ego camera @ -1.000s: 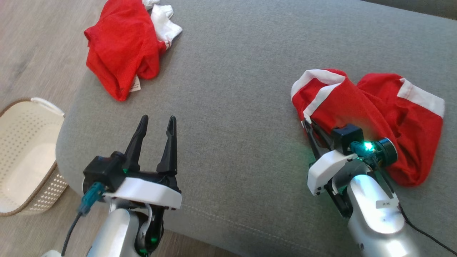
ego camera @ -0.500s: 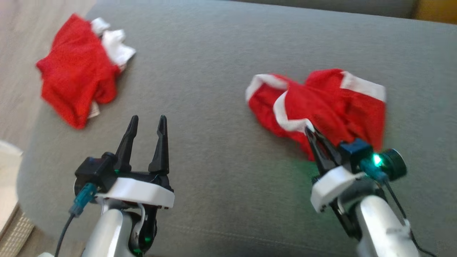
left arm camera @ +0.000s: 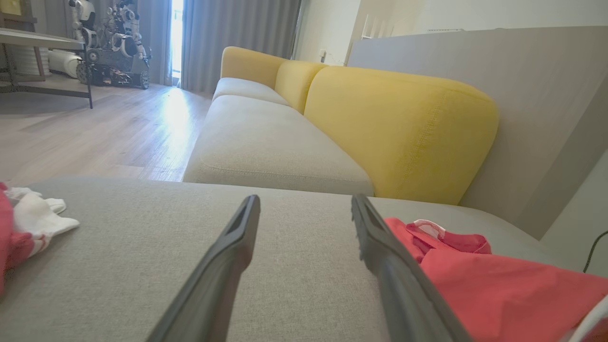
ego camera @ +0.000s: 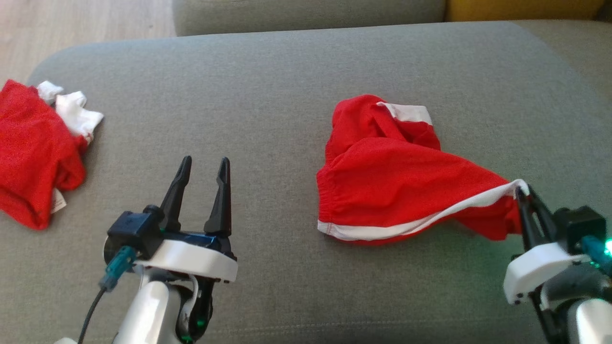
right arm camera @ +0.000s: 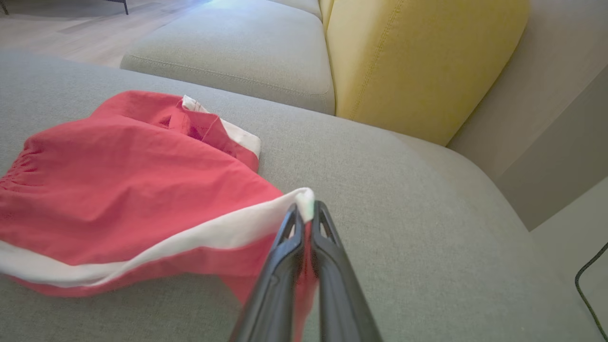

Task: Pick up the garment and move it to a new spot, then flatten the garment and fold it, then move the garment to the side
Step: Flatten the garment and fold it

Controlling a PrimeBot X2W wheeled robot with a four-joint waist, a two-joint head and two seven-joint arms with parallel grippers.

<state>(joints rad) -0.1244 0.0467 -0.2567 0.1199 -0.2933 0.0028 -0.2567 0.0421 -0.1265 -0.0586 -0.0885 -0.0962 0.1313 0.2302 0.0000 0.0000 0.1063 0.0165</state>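
Cushion (ego camera: 287,71), grey fabric, takes up most of your head view, and everything sits on it. In your left wrist view, a second grey seat (left arm camera: 266,147) lies behind it with a yellow backrest (left arm camera: 399,128) at centre-right. There is wooden floor (left arm camera: 95,128) at the left.

Garment (ego camera: 392,186), red with white trim, lies right of frame centre in your head view. Its bulk is bunched and resting on the cushion. One corner is drawn out toward the lower right and lifted off the fabric. Second red-and-white garment (ego camera: 28,148) sits crumpled at the left edge, well apart from the first.

Left gripper (ego camera: 205,161) is at lower left of frame, fingers pointing up-frame. Its jaws are spread with nothing between them, over bare cushion, touching neither garment.

Right gripper (ego camera: 521,192) is at the lower right edge, jaws pinched together on the garment's white hem (ego camera: 430,220). Your right wrist view confirms it: both fingertips (right arm camera: 290,218) are closed, the white corner pokes out above them, and red cloth is trapped between the fingers lower down. The hem runs taut from that pinch down-left across the frame to the garment's lower left corner.

Small white label (ego camera: 58,203) shows on the second garment's lower edge.
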